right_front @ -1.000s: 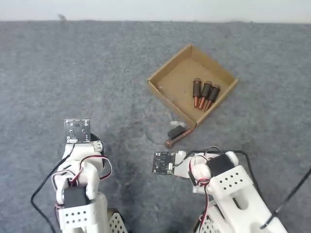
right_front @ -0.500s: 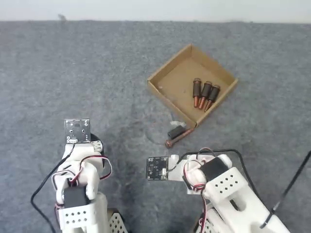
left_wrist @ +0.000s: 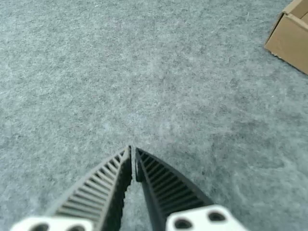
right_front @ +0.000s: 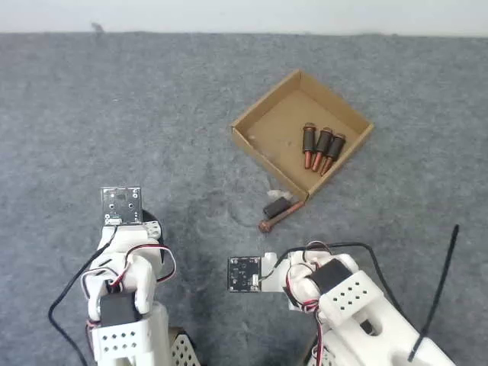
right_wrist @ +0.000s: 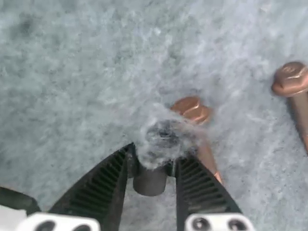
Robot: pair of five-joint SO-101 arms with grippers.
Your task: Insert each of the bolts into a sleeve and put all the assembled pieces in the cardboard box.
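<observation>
My right gripper (right_wrist: 154, 155) is shut on a dark sleeve (right_wrist: 150, 183), whose upper end looks grey and fuzzy. A copper bolt (right_wrist: 195, 109) lies on the carpet just beyond that sleeve, and a second bolt head (right_wrist: 290, 79) lies farther off. In the high view the right arm (right_front: 335, 286) sits at the near right, below a bolt (right_front: 264, 224) with a dark sleeve (right_front: 276, 207) next to the cardboard box (right_front: 252, 122). Three assembled pieces (right_front: 322, 146) lie inside the box. My left gripper (left_wrist: 133, 153) is shut on nothing above bare carpet, its arm (right_front: 122, 259) at the near left.
Grey carpet covers the whole table. A corner of the cardboard box (left_wrist: 291, 33) shows far off in the left wrist view. A black cable (right_front: 438, 290) arcs beside the right arm. The carpet's far edge meets a white wall.
The right arm has come down to the carpet and closed its gripper on the dark sleeve. The left arm has not moved.
</observation>
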